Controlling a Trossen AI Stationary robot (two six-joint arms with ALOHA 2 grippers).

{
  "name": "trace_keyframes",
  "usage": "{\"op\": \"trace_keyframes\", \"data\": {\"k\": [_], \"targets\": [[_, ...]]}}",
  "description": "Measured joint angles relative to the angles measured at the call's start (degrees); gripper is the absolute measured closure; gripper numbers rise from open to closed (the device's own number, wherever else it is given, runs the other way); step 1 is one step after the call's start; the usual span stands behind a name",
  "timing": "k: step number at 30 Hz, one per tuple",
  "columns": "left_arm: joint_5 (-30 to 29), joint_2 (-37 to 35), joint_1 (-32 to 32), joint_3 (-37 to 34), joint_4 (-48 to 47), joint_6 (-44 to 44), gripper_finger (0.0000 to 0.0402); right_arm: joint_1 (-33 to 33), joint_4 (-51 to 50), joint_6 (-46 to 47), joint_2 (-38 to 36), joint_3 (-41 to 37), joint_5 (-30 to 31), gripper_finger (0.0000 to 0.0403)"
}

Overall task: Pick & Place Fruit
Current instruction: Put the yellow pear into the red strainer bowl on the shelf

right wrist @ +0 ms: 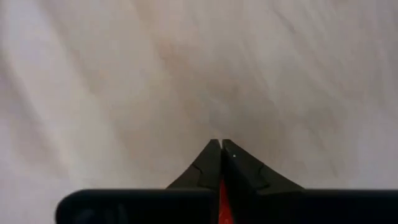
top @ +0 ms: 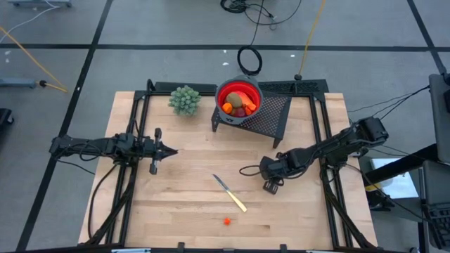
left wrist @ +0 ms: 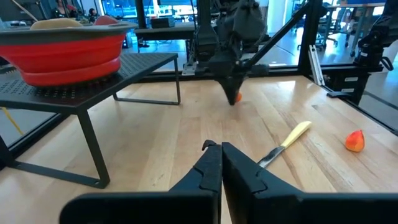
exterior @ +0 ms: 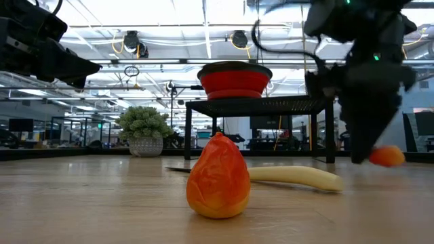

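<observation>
My right gripper (top: 270, 185) is down at the table, fingers pinched together, and there's a tiny orange bit (left wrist: 237, 98) right at the tips. The right wrist view shows a red sliver (right wrist: 222, 198) squeezed between the closed fingers, so I judge I've got it, though how securely I can't tell. In the low view the same orange bit (exterior: 387, 156) sits just beside the fingertips, close above the wood.

From here the move turns on the bowl (top: 238, 98): it lies ahead of my right fingers and up on the black mesh stand (top: 271, 116), with fruit already piled inside. So I'd need to lift well clear of the stand's edge before crossing over.

Behind and off to the side of my right fingers lies the knife (top: 230, 192), its long axis running diagonally, and beyond it the other loose orange-red fruit (top: 227, 221), well apart from either arm.

My left gripper (top: 171, 150) waits with fingers together, well apart from all of it. The small plant (top: 184, 100) stands beside the stand, out of my path.
</observation>
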Motion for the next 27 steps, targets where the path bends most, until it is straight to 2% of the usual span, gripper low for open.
{"op": "trace_keyframes", "data": {"k": [8, 19, 27], "targets": [[0.0, 0.0, 0.0, 0.0, 0.0, -0.1, 0.0376, -0.5, 6.8, -1.0, -3.0, 4.1, 1.1, 0.0402], [0.1, 0.4, 0.0, 0.1, -1.2, -0.2, 0.0376, -2.4, 32.4, -13.2, -9.8, 4.4, 10.1, 0.0402], [0.1, 0.5, 0.0, 0.1, -1.2, -0.3, 0.0376, -5.9, 47.1, -23.1, -11.4, 4.3, 10.2, 0.0402]]}}
